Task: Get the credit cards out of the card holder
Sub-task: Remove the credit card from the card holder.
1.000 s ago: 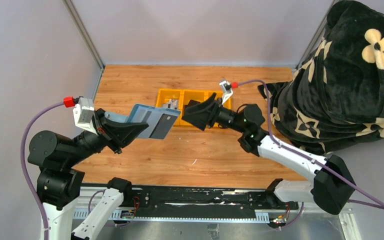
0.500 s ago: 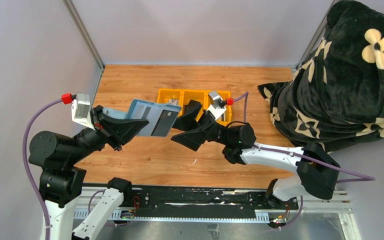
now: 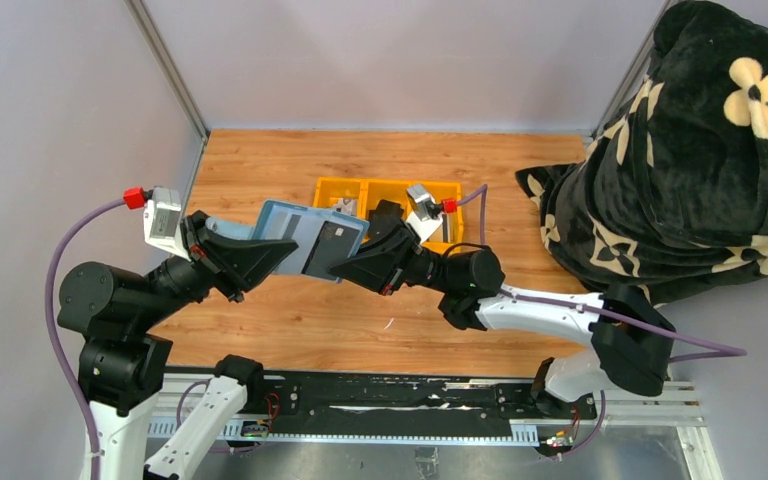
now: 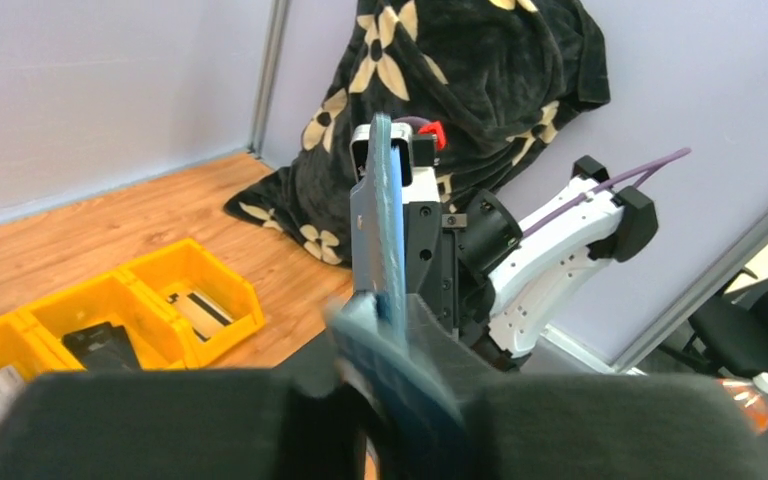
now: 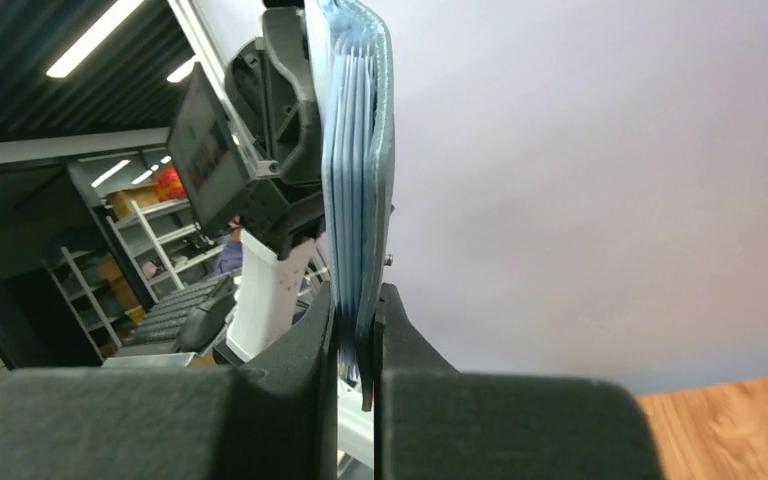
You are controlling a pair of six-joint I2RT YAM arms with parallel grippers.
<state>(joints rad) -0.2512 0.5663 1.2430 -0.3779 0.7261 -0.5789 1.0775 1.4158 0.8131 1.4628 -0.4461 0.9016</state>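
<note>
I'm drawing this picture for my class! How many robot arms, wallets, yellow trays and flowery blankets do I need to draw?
Robot arms: 2
Card holder: 1
Yellow tray: 1
Flowery blanket: 1
Total: 5

WALLS: plain pale grey panels (image 3: 410, 60), metal corner post (image 3: 165, 65) | TABLE: wood-grain top (image 3: 290, 160) | RIGHT SIDE: black blanket, cream flower pattern (image 3: 700, 150) | BEYOND: ceiling strip light (image 5: 90, 40), shelving (image 5: 155, 235), office chair (image 4: 750, 330)
</note>
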